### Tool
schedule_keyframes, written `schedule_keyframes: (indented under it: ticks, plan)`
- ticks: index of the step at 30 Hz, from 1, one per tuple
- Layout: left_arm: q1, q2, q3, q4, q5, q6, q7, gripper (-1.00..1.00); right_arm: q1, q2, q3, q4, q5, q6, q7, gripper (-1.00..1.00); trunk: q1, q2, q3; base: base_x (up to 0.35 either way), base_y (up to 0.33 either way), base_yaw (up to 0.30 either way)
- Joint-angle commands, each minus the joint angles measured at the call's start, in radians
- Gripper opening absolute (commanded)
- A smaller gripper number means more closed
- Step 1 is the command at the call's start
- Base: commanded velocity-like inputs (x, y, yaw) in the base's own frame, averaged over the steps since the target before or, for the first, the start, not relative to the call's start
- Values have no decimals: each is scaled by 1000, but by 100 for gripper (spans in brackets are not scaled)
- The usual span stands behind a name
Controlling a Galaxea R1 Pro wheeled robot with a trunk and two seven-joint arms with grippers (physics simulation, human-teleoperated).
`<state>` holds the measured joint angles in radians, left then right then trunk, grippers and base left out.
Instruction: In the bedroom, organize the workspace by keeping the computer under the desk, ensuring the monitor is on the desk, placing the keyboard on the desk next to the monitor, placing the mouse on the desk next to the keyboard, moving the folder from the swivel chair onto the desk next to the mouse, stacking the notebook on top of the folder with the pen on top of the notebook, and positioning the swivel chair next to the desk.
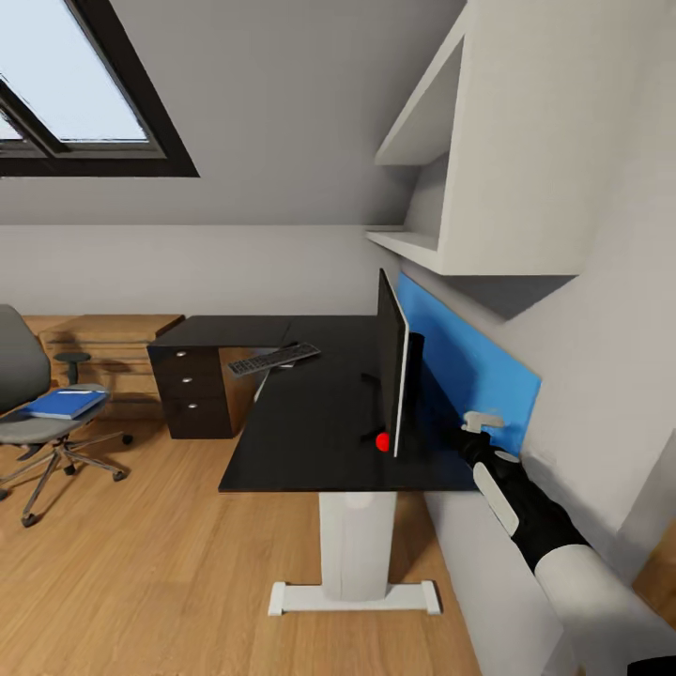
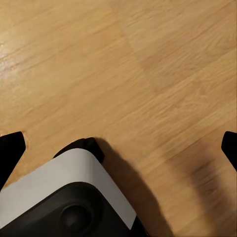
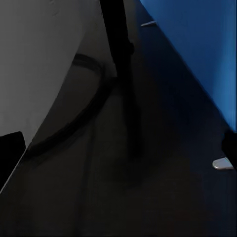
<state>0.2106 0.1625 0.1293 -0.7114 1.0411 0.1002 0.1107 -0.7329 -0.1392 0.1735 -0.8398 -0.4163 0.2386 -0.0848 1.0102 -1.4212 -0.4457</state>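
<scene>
The black desk [image 1: 310,422] carries the thin monitor [image 1: 392,376], seen edge-on with a red dot at its lower corner. The dark keyboard [image 1: 272,358] lies at the desk's far left part. At the left, the grey swivel chair [image 1: 23,427] stands apart from the desk with the blue folder [image 1: 66,404] on its seat. My right gripper [image 1: 481,424] is open behind the monitor, by the blue back panel [image 1: 469,366]. The right wrist view shows the monitor stand [image 3: 116,34] ahead of that open gripper [image 3: 118,150]. My left gripper [image 2: 118,148] hangs open over the floor. The computer, mouse and notebook are out of view.
A dark drawer unit [image 1: 192,390] stands under the desk's far left end, with low light-wood furniture [image 1: 103,338] behind it. White wall shelves [image 1: 469,169] hang above the monitor. Wood floor [image 1: 169,563] stretches between chair and desk. The desk's white leg [image 1: 355,545] is near me.
</scene>
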Motion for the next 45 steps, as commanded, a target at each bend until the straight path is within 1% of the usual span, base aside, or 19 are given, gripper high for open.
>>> schedule_keyframes:
  ticks: [1,4,5,6,7,12,16,21,27,30,35,37,38,41,42,45]
  plan:
    - [0,0,1,-3,8,6,5,100,14,-1,6,-6,-9,3,-9,100,-1,-1,-1,-327,125,0]
    - [1,0,0,-3,6,6,7,100,61,-1,8,-31,-7,5,-9,100,-1,-1,-1,-259,105,0]
    - [1,0,0,-3,6,6,7,100,61,-1,8,-31,-7,5,-9,100,-1,-1,-1,-211,86,0]
    - [1,0,-1,-3,6,6,7,100,84,-2,7,-54,-6,6,-10,100,-1,-1,-1,-135,55,0]
    - [0,0,-1,-3,5,6,7,100,94,-4,7,-65,-6,7,-10,100,-1,-1,-1,-108,44,0]
    - [0,1,-8,-4,5,8,4,100,145,-6,6,-103,-5,18,-13,100,-1,-1,-1,-58,24,0]
    - [-7,1,-17,-14,6,21,2,100,201,-1,7,-127,-5,38,-14,100,-1,-1,-1,-16,7,0]
    - [-13,3,-19,-20,6,39,1,100,243,3,8,-165,-4,44,-16,100,-1,-1,-1,-5,2,0]
    - [-18,3,-19,-23,7,45,0,100,260,5,10,-181,-5,45,-25,100,-1,-1,-1,-1,60,0]
    - [-34,3,-19,-32,7,46,0,100,273,8,13,-205,-5,45,-27,100,-1,-1,-1,0,209,0]
    - [-65,4,-19,-53,7,54,0,100,313,15,27,-271,-6,45,-29,100,-1,-1,-1,0,266,0]
    - [-89,4,-19,-59,6,77,1,100,356,18,35,-324,-10,51,-34,100,-1,-1,-1,0,286,0]
    - [-102,3,-19,-61,6,89,1,100,393,29,39,-355,-16,70,-43,100,-1,-1,-1,0,293,0]
    - [-109,4,-19,-62,6,93,2,100,420,56,37,-366,-19,84,-46,100,-1,-1,-1,0,294,0]
    - [-115,4,-19,-63,6,95,2,100,435,74,34,-370,-20,89,-48,100,-1,-1,-1,0,295,0]
    - [-129,4,-19,-63,6,97,2,100,451,93,32,-372,-22,94,-49,100,-1,-1,-1,0,295,0]
